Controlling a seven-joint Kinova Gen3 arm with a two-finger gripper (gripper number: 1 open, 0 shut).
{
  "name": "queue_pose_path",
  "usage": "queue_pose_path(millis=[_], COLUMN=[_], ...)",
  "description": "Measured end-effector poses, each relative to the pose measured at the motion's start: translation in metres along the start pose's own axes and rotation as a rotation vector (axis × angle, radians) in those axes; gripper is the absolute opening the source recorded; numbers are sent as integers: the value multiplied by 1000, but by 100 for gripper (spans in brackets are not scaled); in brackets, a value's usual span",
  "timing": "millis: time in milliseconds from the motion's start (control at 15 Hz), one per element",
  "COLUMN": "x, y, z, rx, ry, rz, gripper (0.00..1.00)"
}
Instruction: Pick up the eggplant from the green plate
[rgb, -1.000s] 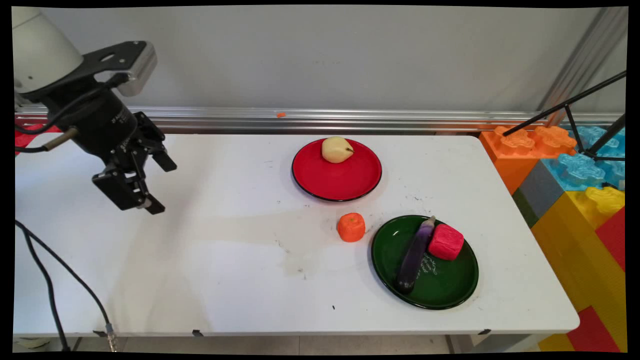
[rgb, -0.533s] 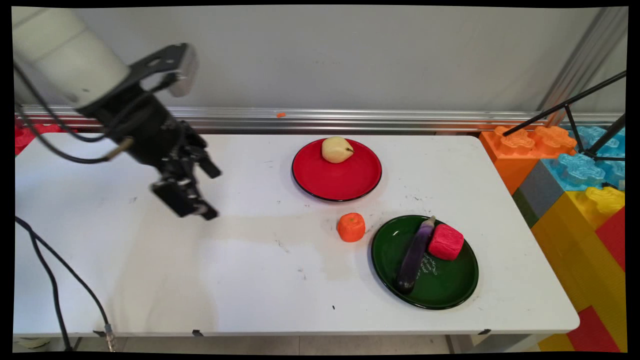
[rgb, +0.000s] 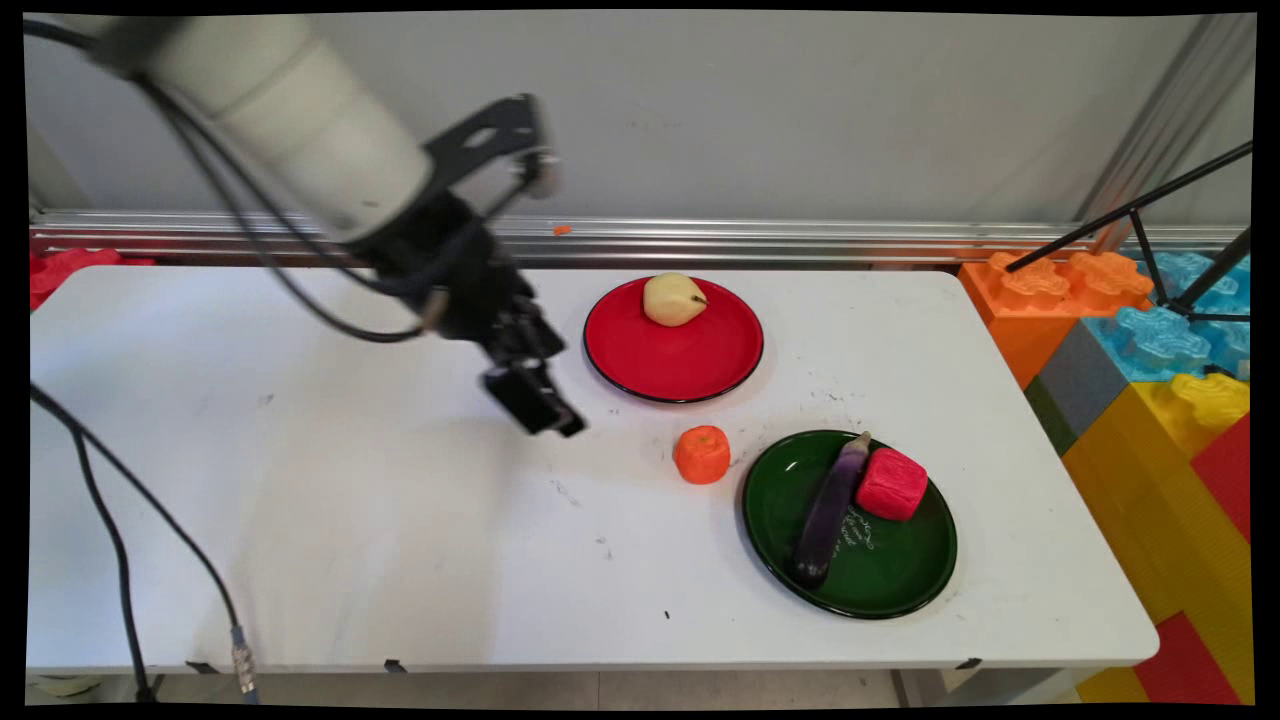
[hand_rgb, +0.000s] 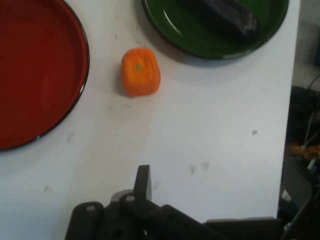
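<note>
The pincer (rgb: 545, 405) hangs above the bare worktop (rgb: 350, 500), holding nothing; its jaws are wide apart. Nearest is the orange (rgb: 702, 454), to its right and slightly nearer the camera, alone between two plates. The red plate (rgb: 680, 365) with a pear (rgb: 673, 299) lies just right of the pincer. The green plate (rgb: 880, 585) carries an eggplant (rgb: 828, 510) touching a red block (rgb: 891, 484).

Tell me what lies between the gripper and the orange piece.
Nothing: between the gripper and the orange piece only bare white table shows, in both views.
</note>
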Motion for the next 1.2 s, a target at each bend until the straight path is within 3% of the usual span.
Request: queue_pose_path(millis=[667,933,1200], x=[102,123,127], y=[24,28,32], z=[84,121,150], rx=[34,52,54], ry=[24,36,37], rz=[-66,-175,-282], gripper=[100,100,100])
